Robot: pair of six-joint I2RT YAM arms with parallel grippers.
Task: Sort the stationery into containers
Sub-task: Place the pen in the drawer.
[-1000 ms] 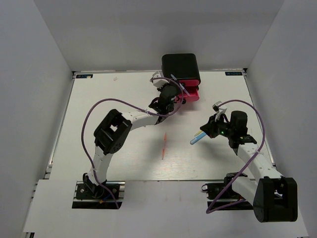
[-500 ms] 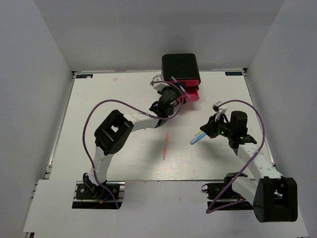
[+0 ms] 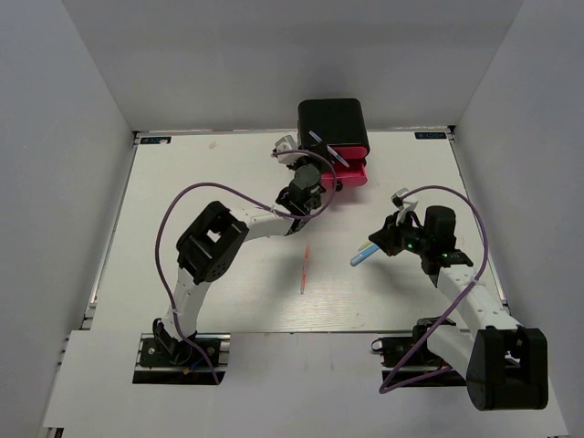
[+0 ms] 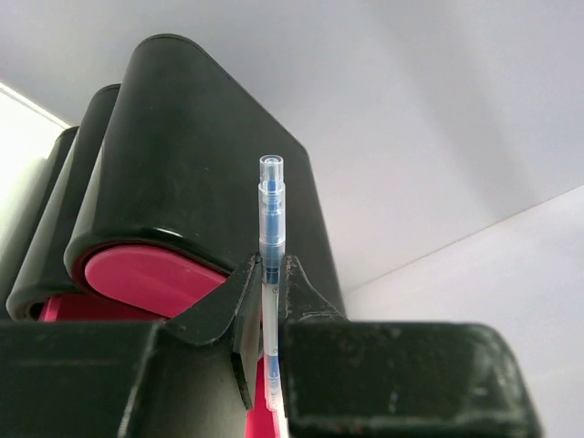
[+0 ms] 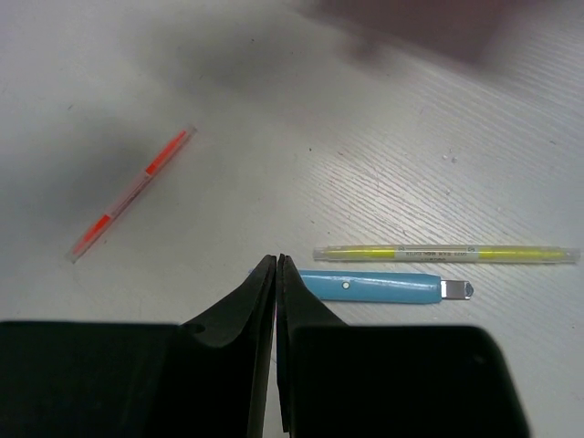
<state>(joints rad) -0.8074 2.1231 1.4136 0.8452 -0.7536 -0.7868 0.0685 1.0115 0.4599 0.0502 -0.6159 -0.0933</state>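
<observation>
The left pincer (image 4: 271, 274) is gripping a thin clear pen (image 4: 271, 210) with a blue core, its fingers closed narrowly on it. The pen is standing upright between them, and its capped end is rising above the tips. Directly behind the pen, the black rounded box (image 4: 192, 155) is filling much of the wrist view, with the pink drawers (image 4: 137, 274) showing at its lower front. In the overhead view the pincer is hovering at the far middle of the counter (image 3: 201, 201), right in front of the box. There the drawers are jutting out from the box's near side. Whether the pen is touching a drawer cannot be told.

The right pincer (image 5: 276, 269) is pressing its fingers together, with nothing visible between them. Its tips are hovering near one end of the light-blue utility knife, which is lying flat on the counter. The two are not touching. The yellow pen (image 5: 447, 252) is lying just beyond the knife, roughly parallel to it. The red pen (image 5: 132, 193) is lying well apart, near the middle of the counter.
</observation>
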